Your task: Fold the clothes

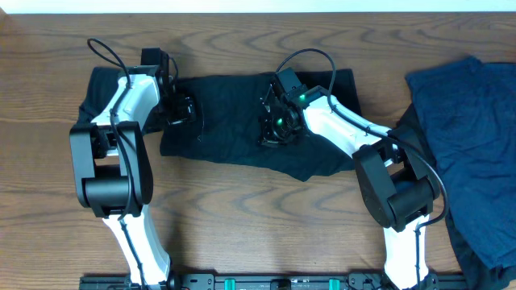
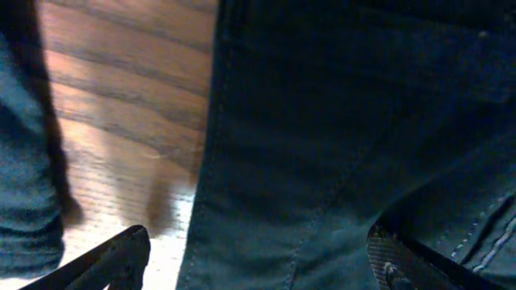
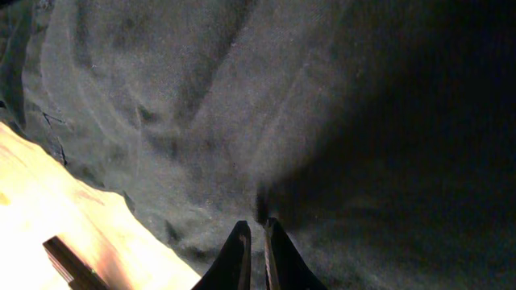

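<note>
A black garment lies spread flat at the middle of the table. My left gripper hovers low at its left end, open wide. In the left wrist view its fingers straddle the stitched edge of the garment, with nothing gripped. My right gripper points down onto the middle of the same garment. Seen from the right wrist, the gripper is shut, its tips against the wrinkled black cloth, where a small dark pucker sits. A little cloth shows between the fingers.
A dark navy pile of clothes covers the right end of the table. Another dark cloth lies under the left arm at the far left, also seen as the cloth beside bare wood. Bare table runs along the front.
</note>
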Motion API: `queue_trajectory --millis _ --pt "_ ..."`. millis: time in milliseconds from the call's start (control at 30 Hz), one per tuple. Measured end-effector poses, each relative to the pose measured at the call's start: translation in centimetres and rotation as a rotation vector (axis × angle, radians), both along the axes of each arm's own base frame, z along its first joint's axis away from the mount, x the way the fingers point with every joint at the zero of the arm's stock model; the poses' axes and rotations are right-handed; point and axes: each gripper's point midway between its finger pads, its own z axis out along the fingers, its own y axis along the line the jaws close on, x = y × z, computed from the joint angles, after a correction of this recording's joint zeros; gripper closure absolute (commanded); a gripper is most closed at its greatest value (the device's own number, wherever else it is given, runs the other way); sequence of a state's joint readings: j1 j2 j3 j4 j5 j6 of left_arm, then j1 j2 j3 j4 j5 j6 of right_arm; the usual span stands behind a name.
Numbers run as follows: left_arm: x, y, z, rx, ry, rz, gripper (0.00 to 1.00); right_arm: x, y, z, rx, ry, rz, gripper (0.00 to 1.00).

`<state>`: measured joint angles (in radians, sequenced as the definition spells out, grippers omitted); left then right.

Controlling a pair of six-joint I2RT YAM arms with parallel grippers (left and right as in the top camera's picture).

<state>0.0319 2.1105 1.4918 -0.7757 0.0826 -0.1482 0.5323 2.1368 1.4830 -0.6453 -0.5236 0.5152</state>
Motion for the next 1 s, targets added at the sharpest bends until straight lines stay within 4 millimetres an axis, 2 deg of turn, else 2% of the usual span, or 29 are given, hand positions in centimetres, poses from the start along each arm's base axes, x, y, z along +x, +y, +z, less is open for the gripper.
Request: queue_trajectory --millis 167,267,467,500,600,800,900,1000 --pt "0.1 0.0 -0.5 0.000 0.004 -0.008 0.13 0.0 0.0 0.0 0.000 -0.001 0.000 0.93" --pt "0.2 0.0 -0.5 0.001 0.005 -0.009 0.24 0.0 0.0 0.0 0.001 -0.003 0.000 0.93" --pt "0.3 -0.1 -0.5 -0.001 0.002 -0.020 0.28 0.1 0.1 0.0 0.003 -0.006 0.000 0.92" --pt "0.3 -0.1 -0.5 -0.002 0.002 -0.020 0.38 0.1 0.1 0.0 0.003 -0.007 0.000 0.92" --pt "0.4 -0.2 -0.5 -0.007 -0.001 -0.017 0.55 0.1 0.1 0.0 0.003 -0.007 0.000 0.91" --pt "0.5 -0.4 -0.5 -0.018 -0.002 -0.022 0.61 0.1 0.1 0.0 0.003 -0.007 0.000 0.91" --pt "0.5 -0.5 -0.5 -0.027 -0.003 -0.018 0.92 0.1 0.1 0.0 0.003 -0.007 0.000 0.91" --pt "0.6 -1.0 -0.5 -0.044 -0.008 -0.029 0.94 0.1 0.1 0.0 0.003 -0.007 0.000 0.91"
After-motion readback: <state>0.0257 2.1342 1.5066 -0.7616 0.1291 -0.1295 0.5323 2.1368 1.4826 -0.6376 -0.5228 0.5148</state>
